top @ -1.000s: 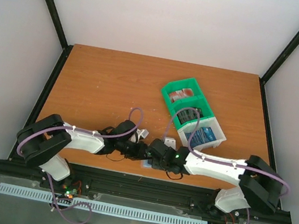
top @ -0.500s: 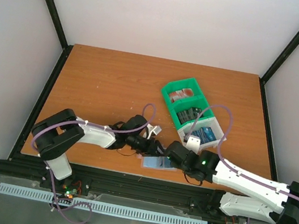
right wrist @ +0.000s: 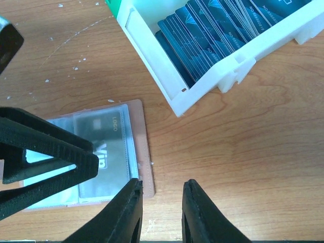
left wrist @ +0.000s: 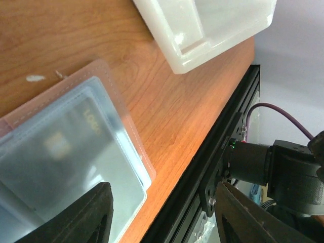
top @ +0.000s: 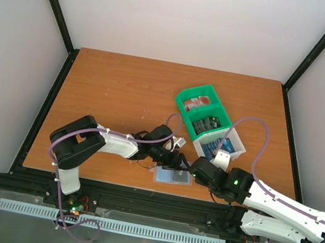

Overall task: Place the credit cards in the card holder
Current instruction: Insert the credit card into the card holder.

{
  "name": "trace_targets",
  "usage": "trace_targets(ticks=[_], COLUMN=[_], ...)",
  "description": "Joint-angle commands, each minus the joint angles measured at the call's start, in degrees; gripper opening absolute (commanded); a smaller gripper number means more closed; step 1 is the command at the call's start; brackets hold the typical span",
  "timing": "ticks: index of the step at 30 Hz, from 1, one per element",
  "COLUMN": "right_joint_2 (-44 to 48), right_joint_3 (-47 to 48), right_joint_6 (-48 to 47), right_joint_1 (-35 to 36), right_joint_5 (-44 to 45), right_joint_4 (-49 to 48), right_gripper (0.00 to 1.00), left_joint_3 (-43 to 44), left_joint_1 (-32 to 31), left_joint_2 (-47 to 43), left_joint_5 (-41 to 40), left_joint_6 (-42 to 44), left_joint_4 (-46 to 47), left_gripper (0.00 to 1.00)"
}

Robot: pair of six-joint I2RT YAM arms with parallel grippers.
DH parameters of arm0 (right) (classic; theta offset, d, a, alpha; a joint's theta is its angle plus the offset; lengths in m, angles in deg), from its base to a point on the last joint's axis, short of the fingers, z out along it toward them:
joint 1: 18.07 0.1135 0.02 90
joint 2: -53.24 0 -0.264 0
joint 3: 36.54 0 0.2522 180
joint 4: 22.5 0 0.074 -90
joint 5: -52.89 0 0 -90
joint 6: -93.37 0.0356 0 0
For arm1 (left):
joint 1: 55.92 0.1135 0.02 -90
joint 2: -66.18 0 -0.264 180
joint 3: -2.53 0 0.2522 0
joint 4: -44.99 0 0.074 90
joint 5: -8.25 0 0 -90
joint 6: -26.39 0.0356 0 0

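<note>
1 grey card (right wrist: 104,162) already sits in a clear sleeve of the card holder (right wrist: 139,147), which lies opened flat at the near edge of the table (top: 118,89), sleeves up, apparently for loading. Above it, the left gripper (left wrist: 162,212) hangs spread and empty, while the right gripper (right wrist: 162,207) is narrowly parted, pinching nothing. Blue credit cards (right wrist: 217,30) stand stacked in the compartment tray (top: 182,97) just beyond, likely kept close for short reaches.
</note>
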Motion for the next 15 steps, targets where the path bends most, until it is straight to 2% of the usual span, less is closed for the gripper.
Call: trace_targets(ticks=[1,5,8,10,13,15], right_joint_2=[0.9,0.4,-0.2,-0.8,-1.0,-3.4], right_joint_3=[1.0,5.4,9.2,11.8,13.4,15.4], right_joint_6=[-2.8,-14.1,-29.4,-39.2,-49.9,-51.9], right_joint_1=[-0.4,-2.5,-8.2,-14.5,-27.6,-32.8], right_joint_5=[1.5,3.1,1.1,-3.7,-20.9,-21.9], right_joint_4=[0.5,0.1,-1.9,-3.7,-9.2,-9.0], right_gripper=[0.25,0.36,0.44,0.5,0.53,0.54], left_joint_3=[3.3,4.1,4.9,5.1,5.9,7.2], left_joint_1=[-0.9,-0.7,-0.6,-0.3,0.4,1.0], left_joint_2=[-3.9,-9.7,-13.0,-14.4,-14.1,-12.7], left_joint_5=[-4.6,-12.6,-18.4,-20.4,-20.9,-21.4], left_joint_6=[4.0,6.2,6.8,6.6,4.9,3.8], left_joint_4=[-5.7,-12.0,-16.0,-16.4,-15.3,-15.3], left_gripper=[0.58,0.67,0.77,0.81,0.83,0.83])
